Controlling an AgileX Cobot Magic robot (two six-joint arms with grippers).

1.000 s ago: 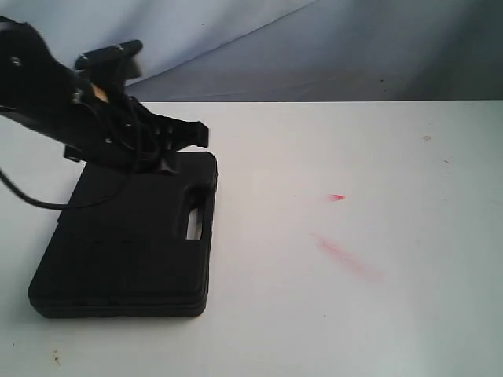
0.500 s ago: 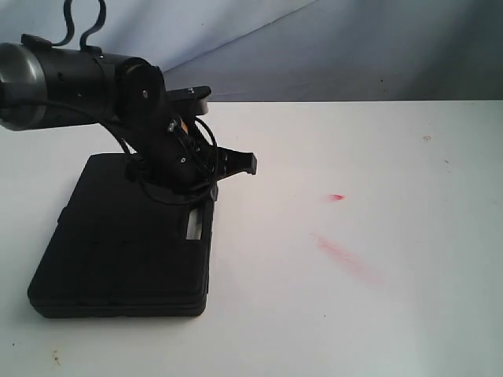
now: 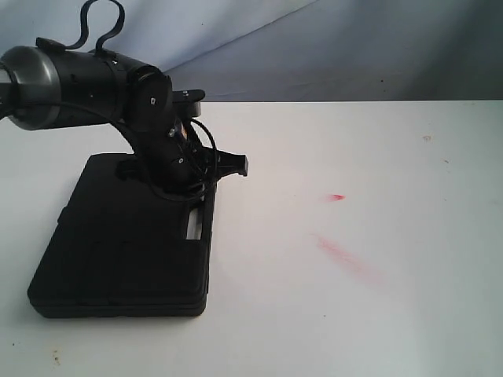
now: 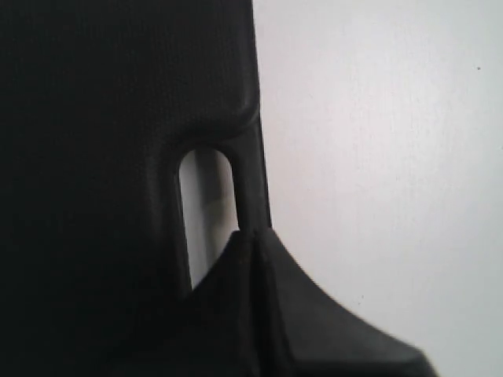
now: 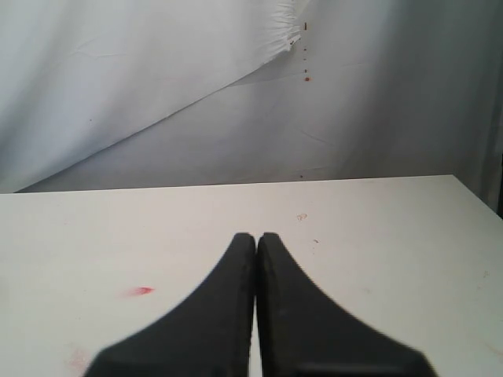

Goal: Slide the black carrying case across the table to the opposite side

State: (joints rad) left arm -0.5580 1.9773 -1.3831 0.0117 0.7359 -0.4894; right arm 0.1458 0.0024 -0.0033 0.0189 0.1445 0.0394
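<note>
Our case [image 3: 126,243] lies flat at the left end of the table [image 3: 393,149], its handle slot [image 4: 206,212] facing the open stretch it must cross. We hold the left gripper [image 4: 253,238] pinched together on nothing, tip at the case's edge beside the slot; we mean to open it and grip the handle, not push with it closed. Our right gripper [image 5: 256,236] is likewise clenched empty above bare table, well apart from the case

no readable text, perhaps too blurred
</note>
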